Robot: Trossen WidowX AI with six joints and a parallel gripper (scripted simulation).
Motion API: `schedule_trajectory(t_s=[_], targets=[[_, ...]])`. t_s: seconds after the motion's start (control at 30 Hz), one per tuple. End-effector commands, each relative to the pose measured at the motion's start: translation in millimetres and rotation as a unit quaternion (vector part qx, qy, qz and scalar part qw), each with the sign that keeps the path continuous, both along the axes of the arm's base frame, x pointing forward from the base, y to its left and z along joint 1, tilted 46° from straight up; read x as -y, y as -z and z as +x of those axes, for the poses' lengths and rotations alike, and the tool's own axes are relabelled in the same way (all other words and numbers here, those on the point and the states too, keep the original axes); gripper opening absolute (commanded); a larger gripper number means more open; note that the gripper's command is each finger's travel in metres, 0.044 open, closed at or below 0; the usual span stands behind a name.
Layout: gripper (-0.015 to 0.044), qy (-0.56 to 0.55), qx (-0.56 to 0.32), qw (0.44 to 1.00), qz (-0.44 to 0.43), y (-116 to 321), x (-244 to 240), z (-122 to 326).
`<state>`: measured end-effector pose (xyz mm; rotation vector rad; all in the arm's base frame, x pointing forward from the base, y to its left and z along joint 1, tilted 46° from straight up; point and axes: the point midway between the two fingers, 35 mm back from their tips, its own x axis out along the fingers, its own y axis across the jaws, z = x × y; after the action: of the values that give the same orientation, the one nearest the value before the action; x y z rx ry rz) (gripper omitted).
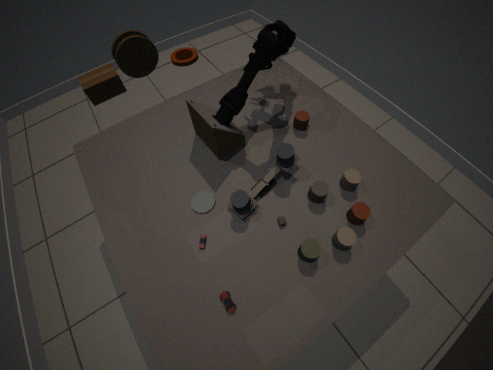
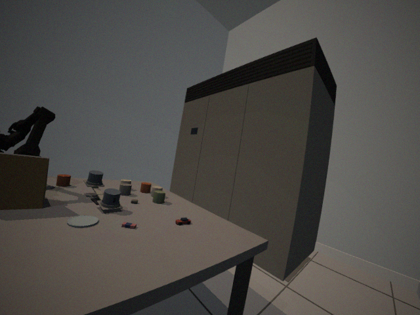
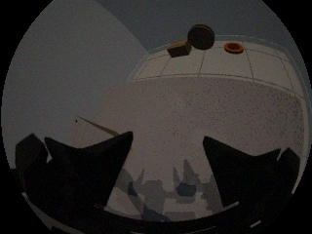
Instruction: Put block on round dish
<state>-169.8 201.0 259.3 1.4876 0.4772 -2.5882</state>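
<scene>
Black arm point(image 1: 246, 77) point(image 2: 37, 130) is up over the table point(image 1: 159, 247) point(image 2: 142, 264), gripper point(image 3: 170, 138) spread wide, nothing in it. Two grey-blue cups, one point(image 1: 285, 154) point(image 2: 95, 177) and the other point(image 1: 240, 200) point(image 2: 111, 197), sit on opposite balance ends, so can't see the block. Pale round dish's point(image 1: 202, 202) point(image 2: 83, 221) just beside the nearer one.

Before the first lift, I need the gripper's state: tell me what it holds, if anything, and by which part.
Nothing is held: the gripper is open, with no object between its fingers.
</scene>
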Motion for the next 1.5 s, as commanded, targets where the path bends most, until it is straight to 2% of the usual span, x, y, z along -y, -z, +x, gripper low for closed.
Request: schedule_trajectory(t_s=[0.0,0.03,0.57,0.77,1.1,1.47], targets=[[0.0426,0.002,0.000,1.000,0.000,0,-1,1],[0.0440,0.009,0.000,1.000,0.000,0,-2,3],[0.0440,0.194,-0.013,0.981,-0.025,16,-48,75],[0.0440,0.266,-0.026,0.963,-0.010,17,-63,109],[0.0440,0.390,-0.045,0.919,0.031,15,-79,174],[0.0440,0.522,-0.054,0.847,0.088,9,-77,254]])
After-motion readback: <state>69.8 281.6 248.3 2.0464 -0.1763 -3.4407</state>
